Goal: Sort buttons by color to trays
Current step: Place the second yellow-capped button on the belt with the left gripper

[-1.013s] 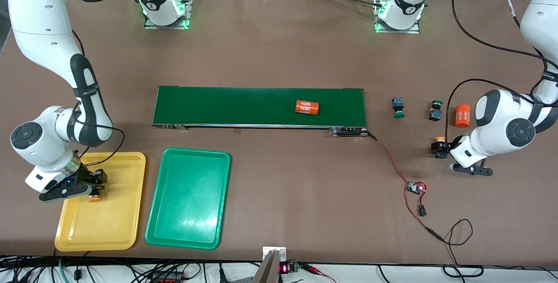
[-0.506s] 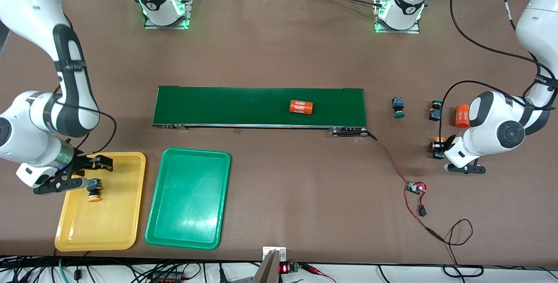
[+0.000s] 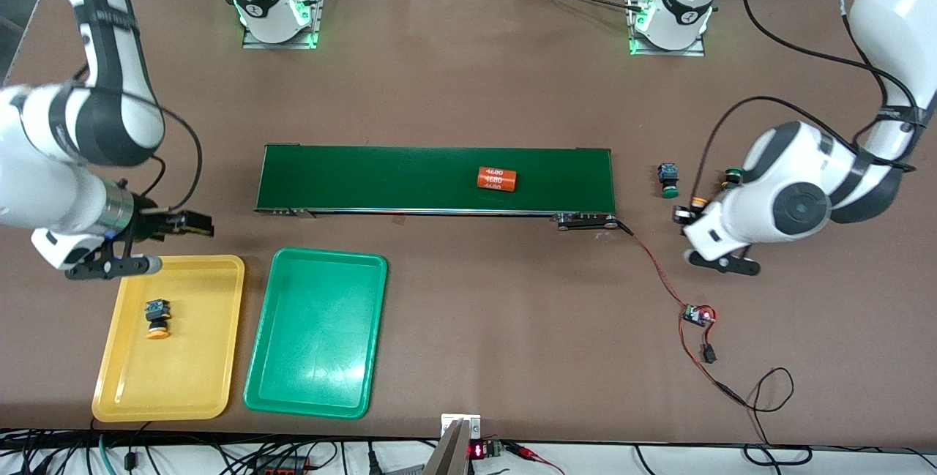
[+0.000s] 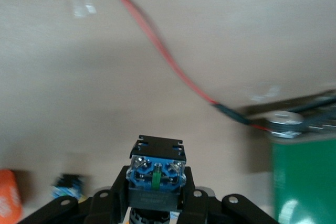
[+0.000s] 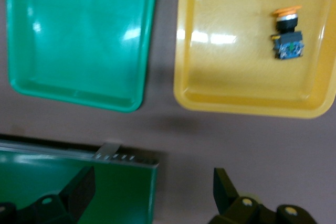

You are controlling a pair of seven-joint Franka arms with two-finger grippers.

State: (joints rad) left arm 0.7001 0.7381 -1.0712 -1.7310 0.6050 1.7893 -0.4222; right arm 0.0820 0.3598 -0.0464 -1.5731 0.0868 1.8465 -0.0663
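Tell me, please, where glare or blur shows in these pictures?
Front view: soft white glare on the shallow green plastic tray. Right wrist view: bright reflections on that tray and the shallow yellow plastic tray. Left wrist view: the thin red wire and brown table are blurred.

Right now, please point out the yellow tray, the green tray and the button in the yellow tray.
yellow tray (image 3: 198,387): front view, bare floor.
green tray (image 3: 315,343): front view, bare floor.
button (image 3: 157,316): front view, body above orange cap.

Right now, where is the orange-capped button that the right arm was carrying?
In the front view, the orange-capped button lies inside the yellow tray, at the right arm's end of the table, beside the green tray.
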